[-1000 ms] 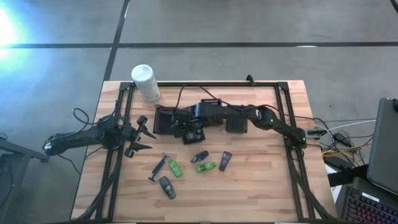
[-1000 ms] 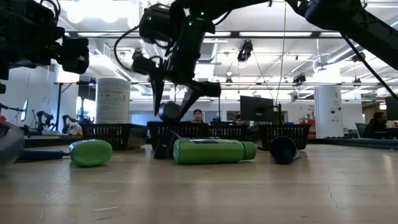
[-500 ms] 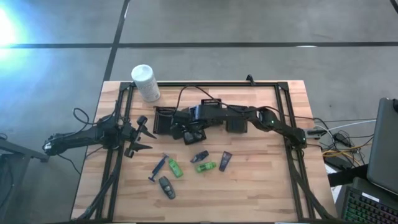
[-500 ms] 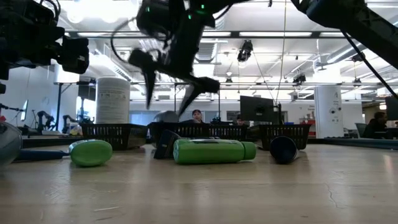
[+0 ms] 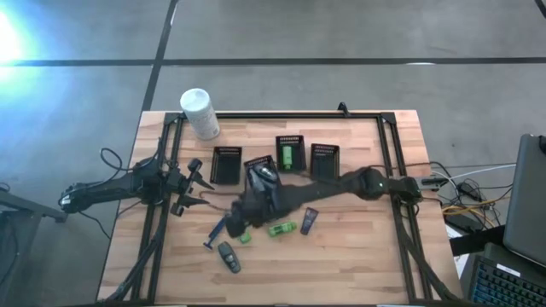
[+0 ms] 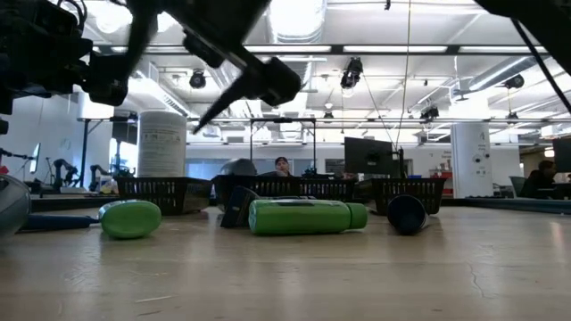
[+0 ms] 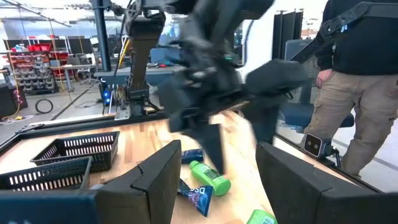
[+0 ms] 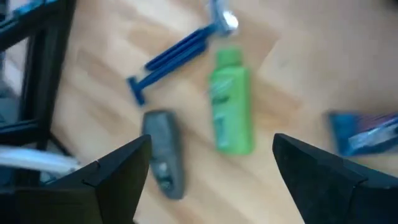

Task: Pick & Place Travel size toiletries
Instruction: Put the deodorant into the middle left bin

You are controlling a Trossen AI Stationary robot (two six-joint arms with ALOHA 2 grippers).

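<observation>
My right gripper (image 5: 241, 223): fingers spread wide, empty, hovering above the loose items on the front half of the wooden table (image 5: 358, 264).
Directly beneath: bright green plastic bottle (image 8: 232, 99) lying flat; thin blue razor (image 8: 176, 59) beside it; grey oval bottle (image 8: 163, 152) just past that.
Farther out: second green bottle (image 5: 281, 228) and dark flat tube (image 5: 308, 220), near each other.
Behind: row of small black slatted baskets (image 5: 226, 165); one holds a green bottle (image 5: 288, 156).
My left gripper (image 5: 193, 185): parted, idle at the table's left edge.
Method, my judgement: centre over the green bottle, straddle its width, descend straight, clear of the razor.
</observation>
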